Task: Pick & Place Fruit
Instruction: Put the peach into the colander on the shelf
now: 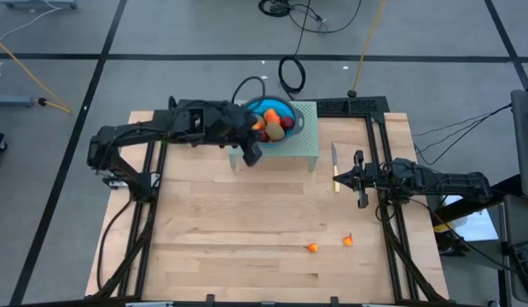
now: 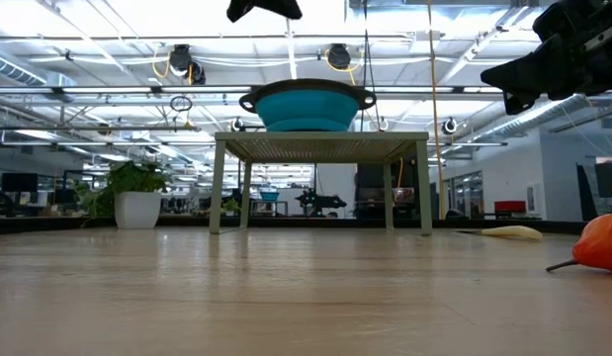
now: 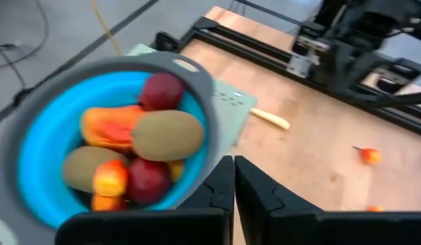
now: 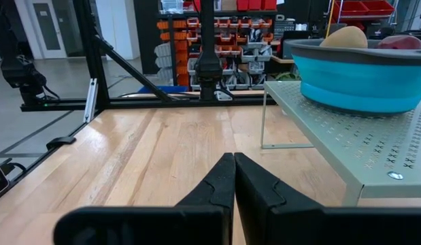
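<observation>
A blue bowl with a grey rim (image 1: pixel 283 108) stands on a pale green perforated stand (image 1: pixel 303 136) at the table's far side. In the bowl lie the fruit: two brown kiwis (image 3: pixel 166 135) (image 3: pixel 79 166), a long orange-red piece (image 3: pixel 105 126) and dark red round ones (image 3: pixel 162 89). Two tiny orange-red pieces (image 1: pixel 312 247) (image 1: pixel 348 240) lie on the table toward its near right. My left gripper (image 3: pixel 234 178) (image 1: pixel 252 155) hangs shut and empty above the bowl's near rim. At the table's right, my right gripper (image 4: pixel 234 170) (image 1: pixel 345 178) waits shut, pointing level.
A slim yellow-handled knife (image 1: pixel 335 169) lies on the table between the stand and my right gripper. Dark frame rails (image 1: pixel 390 230) run along the table's left and right sides. Bare wood lies in front of the stand (image 1: pixel 246 213).
</observation>
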Robot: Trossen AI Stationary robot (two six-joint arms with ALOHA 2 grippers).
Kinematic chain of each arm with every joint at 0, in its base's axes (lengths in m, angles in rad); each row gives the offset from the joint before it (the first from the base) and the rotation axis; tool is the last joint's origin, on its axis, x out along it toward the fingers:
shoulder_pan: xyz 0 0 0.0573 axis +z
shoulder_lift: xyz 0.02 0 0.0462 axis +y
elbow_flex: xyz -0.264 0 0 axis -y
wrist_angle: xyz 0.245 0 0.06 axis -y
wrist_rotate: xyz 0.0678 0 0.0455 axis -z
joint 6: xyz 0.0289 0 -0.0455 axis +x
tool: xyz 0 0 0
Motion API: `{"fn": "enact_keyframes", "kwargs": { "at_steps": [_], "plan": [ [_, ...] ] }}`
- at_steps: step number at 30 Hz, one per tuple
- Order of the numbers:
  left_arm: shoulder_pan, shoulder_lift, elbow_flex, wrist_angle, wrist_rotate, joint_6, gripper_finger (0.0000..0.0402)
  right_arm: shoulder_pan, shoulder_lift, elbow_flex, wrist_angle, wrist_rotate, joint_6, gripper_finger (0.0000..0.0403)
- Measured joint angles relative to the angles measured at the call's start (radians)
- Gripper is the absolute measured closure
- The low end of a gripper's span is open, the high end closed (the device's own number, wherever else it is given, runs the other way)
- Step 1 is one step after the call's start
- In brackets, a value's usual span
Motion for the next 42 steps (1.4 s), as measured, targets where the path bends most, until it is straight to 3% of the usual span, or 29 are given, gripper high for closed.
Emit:
{"fn": "enact_keyframes", "kwargs": {
  "at_steps": [12, 24, 32, 36, 42],
  "plan": [
    [-0.181, 0.0, -0.003, -0.008, -0.067, -0.061, 0.04, 0.0, 0.0, 0.0, -0.005, -0.003, 0.096, 0.0399],
    [-0.278, -0.003, -0.123, 0.056, -0.096, -0.127, 0.0395, 0.0, 0.0, 0.0, -0.038, -0.004, 0.114, 0.0399],
    [-0.299, -0.101, -0.317, 0.219, -0.09, -0.135, 0.0397, 0.0, 0.005, 0.0, -0.083, -0.058, 0.112, 0.0399],
    [-0.299, -0.205, -0.454, 0.338, -0.089, -0.15, 0.0398, 0.0, 0.012, 0.0, -0.077, -0.137, 0.112, 0.0399],
    [-0.305, -0.375, -0.669, 0.461, -0.085, -0.151, 0.04, 0.0, 0.036, -0.001, -0.05, -0.159, 0.108, 0.0399]
  ]
}}
